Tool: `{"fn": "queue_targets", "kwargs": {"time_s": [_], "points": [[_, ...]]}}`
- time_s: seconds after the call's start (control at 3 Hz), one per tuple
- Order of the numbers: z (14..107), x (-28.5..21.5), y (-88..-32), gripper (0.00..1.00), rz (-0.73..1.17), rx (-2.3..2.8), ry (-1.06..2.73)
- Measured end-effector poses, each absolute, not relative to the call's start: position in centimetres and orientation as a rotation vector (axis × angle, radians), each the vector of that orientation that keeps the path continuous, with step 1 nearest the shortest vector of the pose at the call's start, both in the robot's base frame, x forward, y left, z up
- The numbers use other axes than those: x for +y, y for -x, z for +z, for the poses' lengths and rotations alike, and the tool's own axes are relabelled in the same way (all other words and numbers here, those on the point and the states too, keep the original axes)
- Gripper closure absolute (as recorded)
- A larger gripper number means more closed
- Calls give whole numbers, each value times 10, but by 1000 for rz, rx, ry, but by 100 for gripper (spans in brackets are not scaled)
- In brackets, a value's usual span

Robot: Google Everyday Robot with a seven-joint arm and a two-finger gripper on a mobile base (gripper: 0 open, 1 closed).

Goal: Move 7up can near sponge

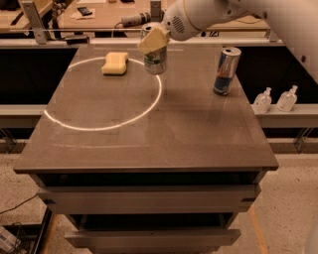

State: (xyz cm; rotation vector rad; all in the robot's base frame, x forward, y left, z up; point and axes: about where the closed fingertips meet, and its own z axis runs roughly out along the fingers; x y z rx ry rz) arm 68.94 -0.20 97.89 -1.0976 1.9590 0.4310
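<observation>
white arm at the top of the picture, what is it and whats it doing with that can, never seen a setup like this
That white arm belongs to a mobile robot. It ends in a two-finger gripper, the tan-padded part. There is only one camera view, looking down on a dark table from the front. The gripper is closed on the top of the 7up can and holds it upright next to the sponge, a pale-yellow block at the back left. The can and the sponge are not touching. The can hangs above the table. A taller blue-and-silver can stands alone on the right. A thin bright ring is visible on the tabletop.
</observation>
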Motion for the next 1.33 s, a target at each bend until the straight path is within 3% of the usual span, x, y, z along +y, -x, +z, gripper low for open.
{"fn": "queue_targets", "kwargs": {"time_s": [0.67,1.33], "points": [[964,68,-733,100,485,1973,974],[931,84,-770,100,393,1917,972]]}}
